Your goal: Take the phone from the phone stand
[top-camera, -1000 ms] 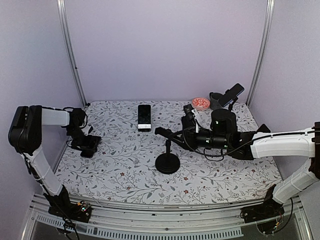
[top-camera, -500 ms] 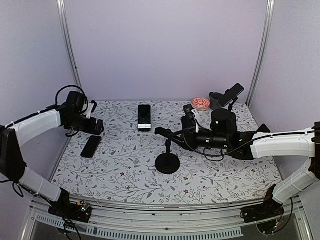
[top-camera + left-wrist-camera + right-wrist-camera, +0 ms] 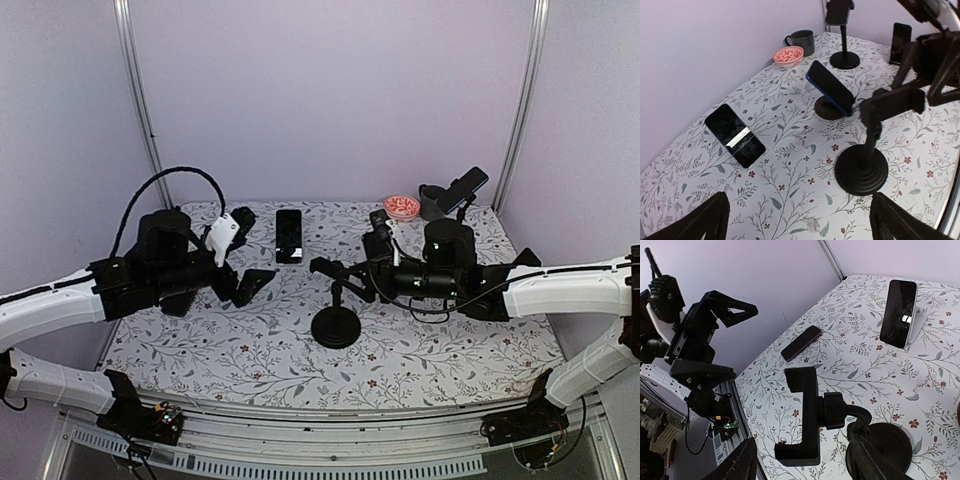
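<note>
The black phone stand (image 3: 335,325) stands mid-table, and its clamp (image 3: 804,415) is empty. A dark phone with a magenta edge (image 3: 801,342) lies flat on the table at the left; in the top view my left arm hides most of it. My left gripper (image 3: 250,250) is open and empty, raised above the table left of the stand, which shows in the left wrist view (image 3: 861,170). My right gripper (image 3: 805,465) is open with its jaws on either side of the clamp. In the top view the right gripper (image 3: 365,262) sits just right of the clamp.
A black phone leans on a white holder (image 3: 288,235) at the back centre. A blue phone sits on a small stand (image 3: 830,89). Another stand holding a phone (image 3: 465,188), a dark mug (image 3: 432,200) and a red bowl (image 3: 401,206) are at the back right.
My left gripper has left the dark phone on the table at the left, risen and swung right towards the stand. The right arm has barely moved.
</note>
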Controlling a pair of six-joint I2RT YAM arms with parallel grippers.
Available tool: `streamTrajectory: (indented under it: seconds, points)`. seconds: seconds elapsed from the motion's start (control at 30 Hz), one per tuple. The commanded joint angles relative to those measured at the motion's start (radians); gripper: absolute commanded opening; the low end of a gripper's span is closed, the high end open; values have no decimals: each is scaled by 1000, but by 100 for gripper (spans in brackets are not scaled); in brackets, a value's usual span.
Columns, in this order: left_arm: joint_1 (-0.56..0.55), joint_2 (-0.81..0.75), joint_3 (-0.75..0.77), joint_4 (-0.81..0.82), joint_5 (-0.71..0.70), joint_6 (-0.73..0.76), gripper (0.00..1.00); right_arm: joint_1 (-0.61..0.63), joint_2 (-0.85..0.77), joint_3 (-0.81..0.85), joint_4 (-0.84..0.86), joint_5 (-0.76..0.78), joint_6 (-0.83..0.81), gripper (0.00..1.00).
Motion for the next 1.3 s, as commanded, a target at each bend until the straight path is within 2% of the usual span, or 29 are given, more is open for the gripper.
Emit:
streamTrajectory:
  seconds: [0.0, 0.2, 0.3, 0.53, 0.7, 0.93, 1.17, 1.27]
  points:
    - [-135, 52, 59, 83, -64, 234, 99, -6, -56, -10, 9, 16, 5, 71]
    - [-249, 179, 183, 61, -112, 525, 96, -8, -169, -65, -2, 71, -1, 92]
    - [-259, 248, 246, 44, -96, 611, 94, -32, -239, -112, -2, 87, 26, 96]
    - [-266, 380, 356, -40, -76, 742, 81, -138, -350, -194, -19, 57, 66, 97]
    - [-277, 442, 393, -44, -89, 775, 77, -222, -416, -240, -24, 28, 90, 98]
    - [-277, 527, 435, -55, -116, 843, 69, -270, -450, -269, -37, 8, 102, 98]
    - [-273, 575, 450, -33, -150, 901, 48, -291, -462, -288, -38, 8, 104, 98]
    - [-270, 578, 451, -20, -166, 908, 35, -294, -468, -289, -41, 10, 99, 97]
